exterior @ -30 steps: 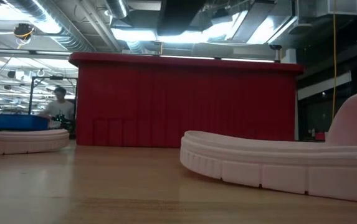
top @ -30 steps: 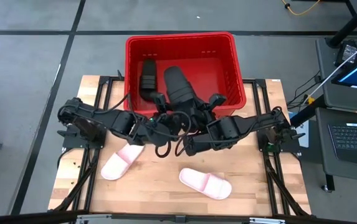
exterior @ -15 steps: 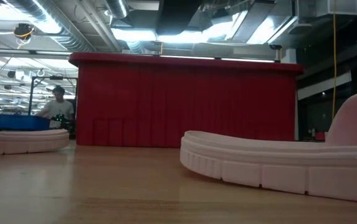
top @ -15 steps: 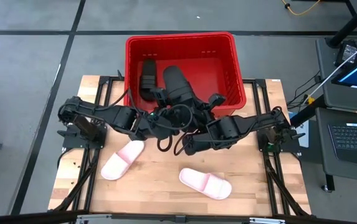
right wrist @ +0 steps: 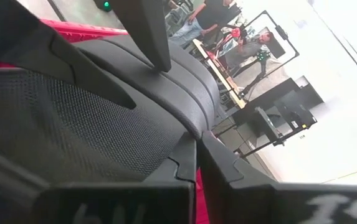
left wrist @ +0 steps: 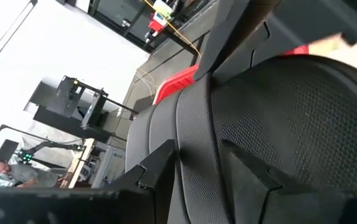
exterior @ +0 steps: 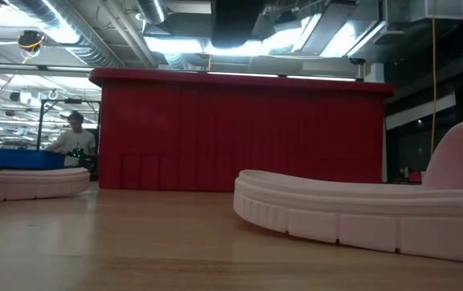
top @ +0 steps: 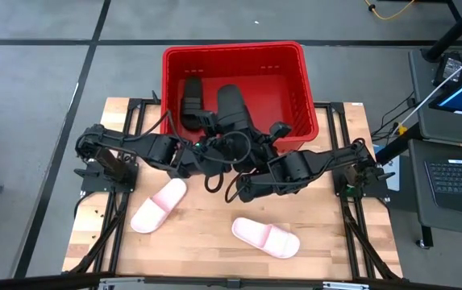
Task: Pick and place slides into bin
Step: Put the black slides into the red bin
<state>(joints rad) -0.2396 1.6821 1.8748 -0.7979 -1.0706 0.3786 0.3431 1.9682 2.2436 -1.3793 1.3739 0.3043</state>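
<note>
Right now one black slide (top: 231, 107) is held up in the air over the near wall of the red bin (top: 295, 72). Left gripper (top: 214, 133) has its jaws part open on that slide's strap; the left wrist view shows textured black strap (left wrist: 278, 118) filling the frame. Right gripper (top: 272, 134) is beside it above the bin's near rim, fingers (right wrist: 187, 158) pressed together, holding the slide by a thin edge. Second black slide (top: 191, 97) lies inside the bin near its left wall. Two pink slides on the wooden table (top: 351, 234): one (top: 158, 205) left, one (top: 266, 237) centre-right, well apart.
</note>
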